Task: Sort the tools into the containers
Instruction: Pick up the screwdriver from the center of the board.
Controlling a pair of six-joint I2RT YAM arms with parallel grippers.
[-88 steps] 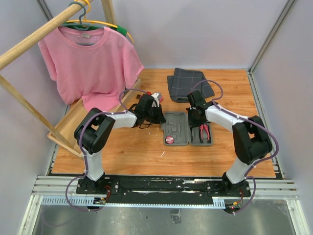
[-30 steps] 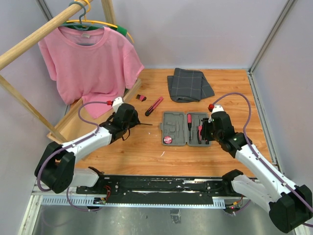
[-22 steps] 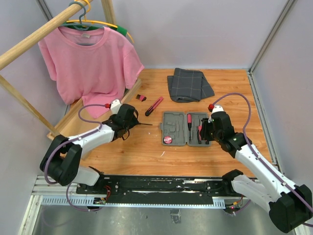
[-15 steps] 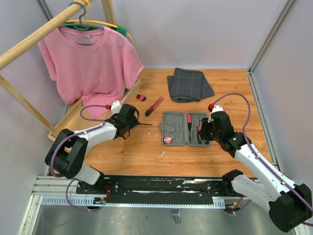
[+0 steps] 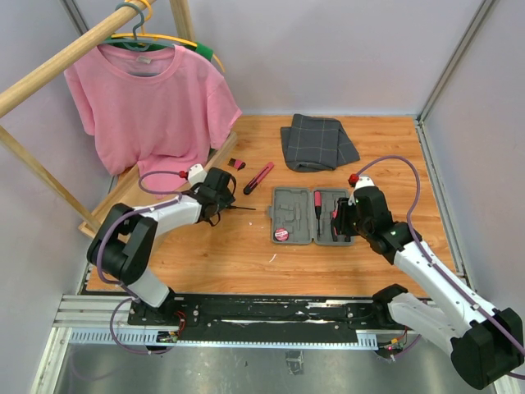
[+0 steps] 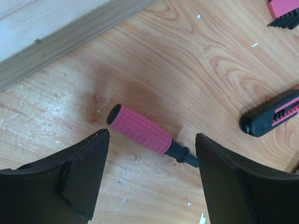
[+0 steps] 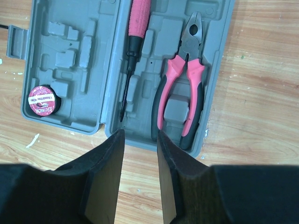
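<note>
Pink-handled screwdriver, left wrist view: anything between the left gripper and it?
Nothing visible. The left gripper is open, with one finger on either side of the screwdriver handle and only bare table in the gaps. The utility knife lies off to the right, apart from it.

The case [image 7: 70, 56] is grey, the pliers [image 7: 184, 93] pink and black. The screwdriver [image 6: 140, 129] grip is pink, grid-patterned. The shirt [image 5: 148, 107] is pink, the cloth [image 5: 316, 141] grey with checks, the tabletop [image 5: 246, 246] wood-grained.

Only one printed item found: a round red-and-white label on the disc [image 7: 42, 100] seated in the left half of the grey tool case [image 7: 93, 84]. Its lettering is too small to read. No other markings are legible.
</note>
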